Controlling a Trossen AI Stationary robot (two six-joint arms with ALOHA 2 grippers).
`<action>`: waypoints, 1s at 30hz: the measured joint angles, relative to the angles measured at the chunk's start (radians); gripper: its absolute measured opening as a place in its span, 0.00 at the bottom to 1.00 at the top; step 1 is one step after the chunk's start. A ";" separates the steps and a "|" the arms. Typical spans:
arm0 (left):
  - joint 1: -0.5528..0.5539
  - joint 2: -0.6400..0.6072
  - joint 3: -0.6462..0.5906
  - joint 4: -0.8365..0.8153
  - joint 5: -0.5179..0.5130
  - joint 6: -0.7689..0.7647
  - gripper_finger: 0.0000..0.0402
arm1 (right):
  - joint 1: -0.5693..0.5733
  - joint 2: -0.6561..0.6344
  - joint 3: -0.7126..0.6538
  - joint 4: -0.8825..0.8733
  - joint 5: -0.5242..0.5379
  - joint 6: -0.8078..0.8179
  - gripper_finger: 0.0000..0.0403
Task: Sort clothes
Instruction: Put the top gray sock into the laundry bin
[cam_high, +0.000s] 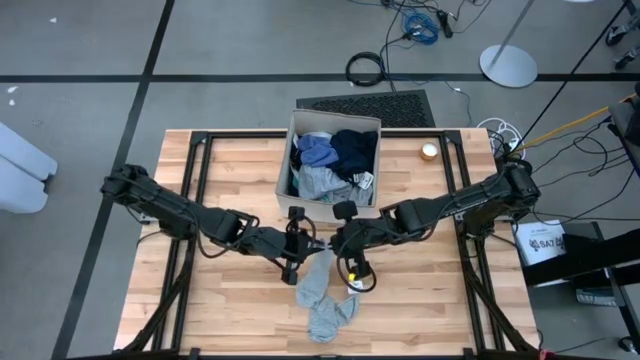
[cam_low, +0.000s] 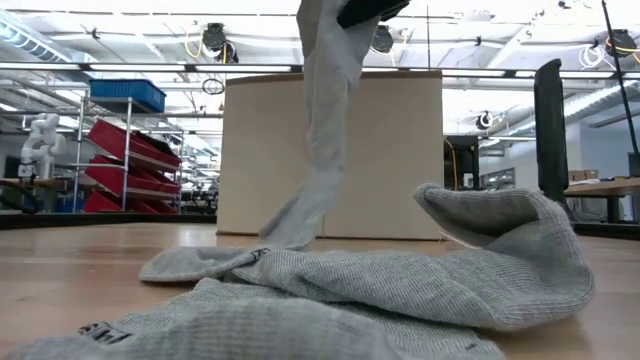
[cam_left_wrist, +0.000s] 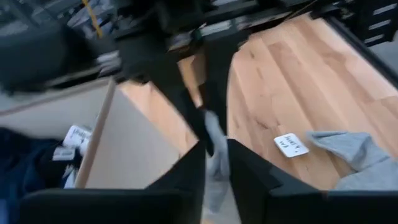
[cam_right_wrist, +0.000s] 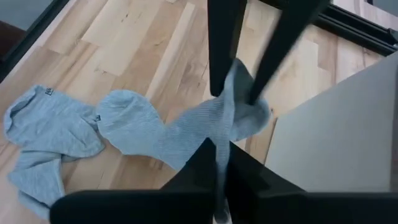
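Both grippers meet just in front of the beige cardboard box (cam_high: 334, 160): the left gripper (cam_high: 297, 262) and right gripper (cam_high: 345, 262) each have fingers pinched narrow on the upper end of one grey sock (cam_right_wrist: 186, 127), which hangs with its toe trailing on the wooden table (cam_high: 430, 300) beside a second grey sock (cam_high: 328, 318). Risk: with two pinches close together on stretchy knit, opposing pulls could slip it free. The trailing toe could also drag the second sock along.

beige box (cam_high: 284, 172) blocking table's far middle, grey socks (cam_high: 322, 300) near front, sides open
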 joint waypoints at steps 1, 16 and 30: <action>0.000 0.000 0.000 -0.007 -0.014 -0.012 0.21 | 0.000 0.000 0.000 0.000 0.000 0.000 0.03; -0.010 -0.062 -0.001 -0.300 -0.278 -0.167 0.50 | 0.000 -0.067 0.000 -0.037 0.176 0.002 0.00; 0.041 -0.092 -0.057 -0.458 -0.335 -0.270 0.51 | -0.066 -0.219 0.000 0.281 0.322 -0.236 0.00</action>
